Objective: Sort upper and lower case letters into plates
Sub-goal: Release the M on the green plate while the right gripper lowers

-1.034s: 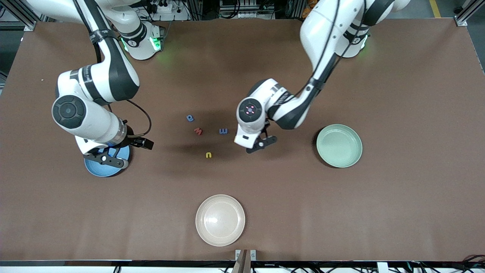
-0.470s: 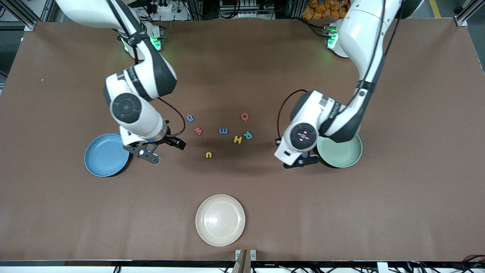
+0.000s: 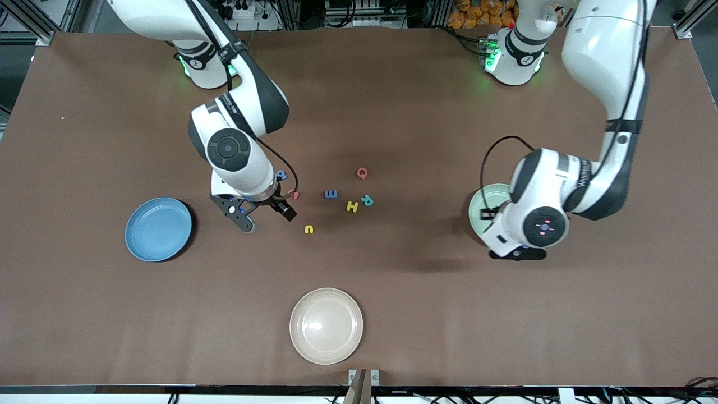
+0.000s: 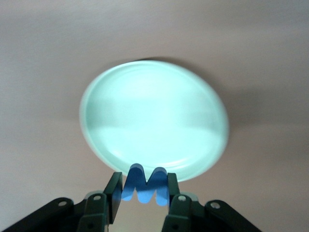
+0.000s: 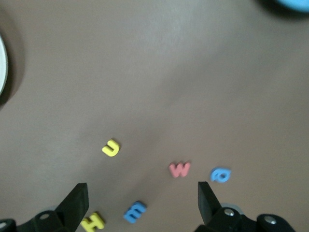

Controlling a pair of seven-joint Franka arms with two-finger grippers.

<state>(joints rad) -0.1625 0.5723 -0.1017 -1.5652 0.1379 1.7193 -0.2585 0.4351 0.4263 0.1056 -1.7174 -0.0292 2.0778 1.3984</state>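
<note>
Front and wrist views, as you would read them. Your left gripper (image 4: 144, 200) hangs in the air at the rim of the mint green plate (image 3: 483, 203), which lies toward the left arm's end of the table. In the left wrist view its two fingers (image 4: 114, 197) are drawn in on a blue letter M (image 4: 144, 184), pinched upright between them, with the plate's bowl filling the view just past the letter. In the front view the wrist covers most of that plate.

Your right gripper (image 3: 261, 216) hovers over the table among the loose letters, its fingers (image 5: 77, 203) spread wide and holding nothing. The blue plate (image 3: 158, 229) lies toward the right arm's end of the table, well apart from this gripper.

In the right wrist view, between the spread fingers, you see a yellow u (image 5: 111, 148), a pink w (image 5: 179, 169), a blue a (image 5: 220, 174), a blue m (image 5: 134, 211) and a yellow H (image 5: 93, 222). The front view adds a teal R (image 3: 367, 200) just beside the H and a red Q (image 3: 362, 173) farther from the front camera. A cream plate (image 3: 326, 325) lies nearest the front camera, apart from both grippers.
</note>
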